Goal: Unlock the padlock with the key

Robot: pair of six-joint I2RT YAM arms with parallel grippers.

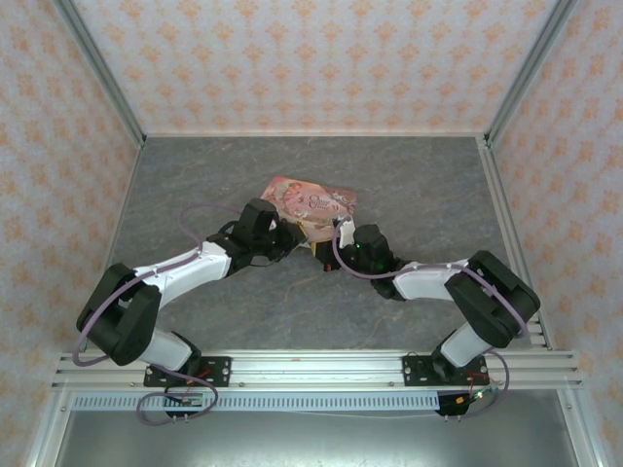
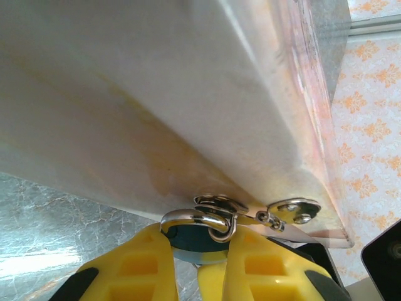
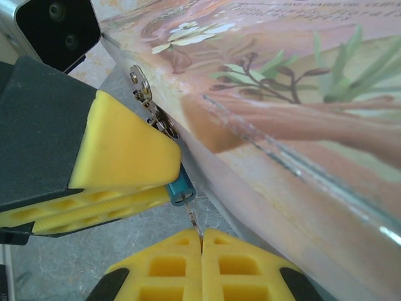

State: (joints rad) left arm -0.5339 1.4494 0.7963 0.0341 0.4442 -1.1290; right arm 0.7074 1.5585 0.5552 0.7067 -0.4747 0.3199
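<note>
Count: one pink tin box (image 1: 311,204), one padlock (image 3: 180,188), one key (image 3: 195,221), two arms, two grippers.

Padlock location: hangs by its silver shackle (image 2: 202,221) from the latch ring (image 2: 219,203) at the tin's near corner. In the top view that corner is at 6 o'clock of the tin, near table centre.

Edges and room: the tin lies flat on the grey table (image 1: 243,321), well apart from every wall. Bare grey surface lies at 9, 12 and 3 o'clock of the tin. The 6 o'clock side is crowded, with both wrists meeting there. Aluminium rail (image 1: 321,368) runs along the near edge.

Pose: the left arm reaches in from 8 o'clock and the right arm from 4 o'clock, both stretched low with elbows out.

Left gripper (image 2: 197,251): yellow fingers clenched on the padlock body, blue face showing between them.

Right gripper (image 3: 202,246): fingertips pressed together, pinching the thin key. The key's tip points to 11 o'clock and meets the padlock's blue end. Whether it is seated in the keyhole cannot be told.
</note>
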